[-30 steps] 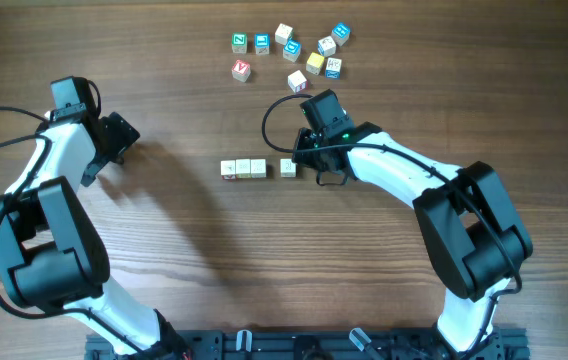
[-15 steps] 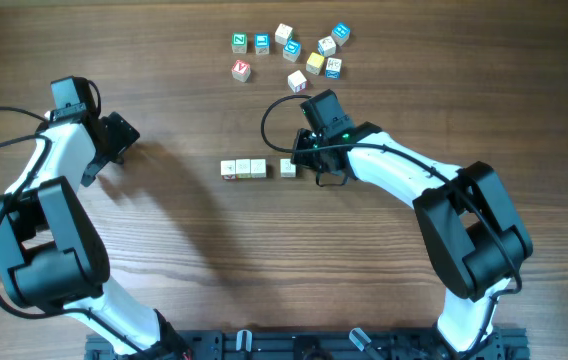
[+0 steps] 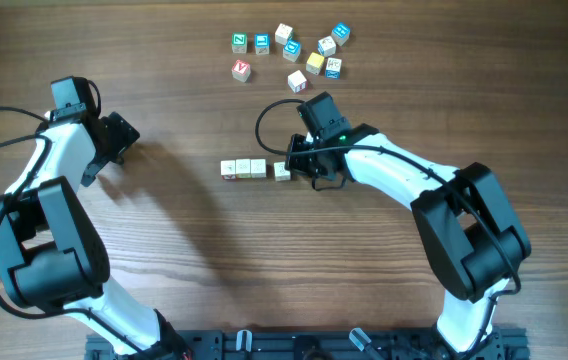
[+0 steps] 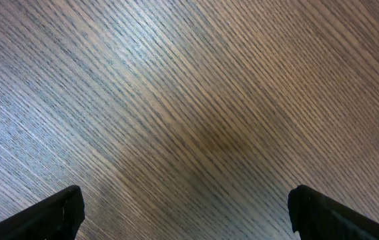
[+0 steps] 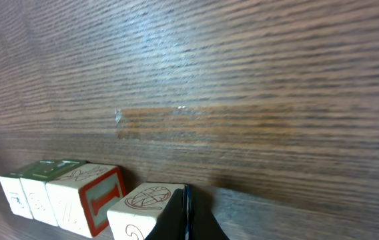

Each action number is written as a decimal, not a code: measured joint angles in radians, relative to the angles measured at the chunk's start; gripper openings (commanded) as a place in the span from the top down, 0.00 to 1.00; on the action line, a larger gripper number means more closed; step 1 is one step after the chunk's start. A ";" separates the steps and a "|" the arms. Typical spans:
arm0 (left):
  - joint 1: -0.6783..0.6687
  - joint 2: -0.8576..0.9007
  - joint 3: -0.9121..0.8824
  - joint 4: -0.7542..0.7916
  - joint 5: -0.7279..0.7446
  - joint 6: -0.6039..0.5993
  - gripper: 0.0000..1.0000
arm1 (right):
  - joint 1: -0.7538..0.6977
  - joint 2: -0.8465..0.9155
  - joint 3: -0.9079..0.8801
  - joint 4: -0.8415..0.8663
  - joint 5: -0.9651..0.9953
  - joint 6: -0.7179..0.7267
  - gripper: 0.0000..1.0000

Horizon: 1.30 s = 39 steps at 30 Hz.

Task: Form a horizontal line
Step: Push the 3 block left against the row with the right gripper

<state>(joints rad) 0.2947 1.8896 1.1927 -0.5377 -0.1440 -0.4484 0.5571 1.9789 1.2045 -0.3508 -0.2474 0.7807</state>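
A row of three cream-white cubes [image 3: 244, 168] lies at the table's middle. A fourth cream cube [image 3: 281, 171] sits just right of the row, slightly nearer the front and a little askew. My right gripper [image 3: 295, 170] is shut, with its tips against that cube's right side. In the right wrist view the shut fingertips [image 5: 184, 217] press on the cream cube [image 5: 139, 203], which stands next to a red-faced cube [image 5: 86, 193] of the row. My left gripper [image 3: 124, 138] hovers at the far left, away from the cubes. It is open [image 4: 193, 213] over bare wood.
A loose cluster of several cubes with blue, green, red and yellow faces [image 3: 294, 50] lies at the back, beyond the row. A black cable [image 3: 269, 112] loops off the right arm above the row's right end.
My right gripper has slid left, pushing the fourth cube closer to the row's right end. The left arm has not moved.
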 measured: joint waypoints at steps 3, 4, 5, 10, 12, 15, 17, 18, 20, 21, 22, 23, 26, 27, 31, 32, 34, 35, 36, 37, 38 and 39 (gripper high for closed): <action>0.000 0.000 0.000 0.000 0.000 0.000 0.00 | 0.003 0.000 0.000 0.000 0.000 0.001 0.96; 0.000 0.000 0.000 0.000 0.000 0.000 0.00 | 0.003 0.000 0.000 0.000 0.000 0.004 0.96; 0.000 0.000 0.000 0.000 0.000 0.000 0.00 | 0.003 0.000 0.000 0.000 0.000 0.009 0.96; 0.000 0.000 0.000 0.000 0.000 0.000 0.00 | 0.003 0.000 0.000 -0.030 -0.011 0.065 0.96; 0.000 0.000 0.000 0.000 0.000 0.000 0.00 | 0.003 0.000 0.000 -0.069 -0.014 0.084 0.96; 0.000 0.000 0.000 0.000 0.000 0.000 0.00 | 0.003 0.000 0.000 -0.091 -0.037 0.121 0.96; 0.000 0.000 0.000 0.000 0.000 0.000 0.00 | 0.005 0.000 0.000 -0.072 -0.061 0.132 0.96; 0.000 0.000 0.000 0.000 0.000 0.000 0.00 | 0.008 0.000 0.000 -0.062 -0.068 0.135 0.96; 0.000 0.000 0.000 0.000 0.000 0.000 0.00 | 0.013 0.000 0.000 -0.037 -0.072 0.136 0.96; 0.000 0.000 0.000 0.000 0.000 0.000 0.00 | 0.015 0.000 0.000 -0.026 -0.074 0.136 0.96; 0.000 0.000 0.000 0.000 0.000 0.000 0.00 | 0.016 0.000 0.000 -0.023 -0.074 0.138 0.96; 0.000 0.000 0.000 0.000 0.000 0.000 0.00 | 0.016 0.000 0.000 -0.021 -0.074 0.138 0.96; 0.000 0.000 0.000 0.000 0.000 0.000 0.00 | 0.016 0.000 0.000 -0.022 -0.073 0.138 0.96; 0.000 0.000 0.000 0.000 0.000 0.000 0.00 | 0.016 0.000 0.000 -0.022 -0.074 0.138 0.96; 0.000 0.000 0.000 0.000 0.000 0.000 0.00 | 0.016 0.000 0.000 -0.148 -0.071 0.138 0.96; 0.000 0.000 0.000 -0.001 0.000 0.000 0.00 | 0.016 0.000 -0.001 -0.182 -0.071 0.138 0.96; 0.000 0.000 0.000 0.000 0.000 0.000 0.00 | 0.024 0.000 -0.001 -0.220 -0.071 0.129 0.96; 0.000 0.000 0.000 0.000 0.000 0.000 0.00 | 0.032 0.000 0.000 -0.225 -0.074 0.114 0.96; 0.000 0.000 0.000 0.000 0.000 0.000 0.00 | 0.047 0.000 0.000 -0.228 -0.074 0.107 0.96; 0.000 0.000 0.000 0.000 0.000 0.000 0.00 | 0.063 0.000 0.000 -0.227 -0.074 0.103 0.96; 0.000 0.000 0.000 0.000 0.000 0.000 0.00 | 0.072 0.000 0.000 -0.225 -0.074 0.103 0.96; 0.000 0.000 0.000 0.000 0.000 0.000 0.00 | 0.089 0.000 0.000 -0.216 -0.074 0.100 0.96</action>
<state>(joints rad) 0.2947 1.8896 1.1927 -0.5377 -0.1440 -0.4484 0.6456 1.9785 1.2045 -0.5663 -0.3210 0.8803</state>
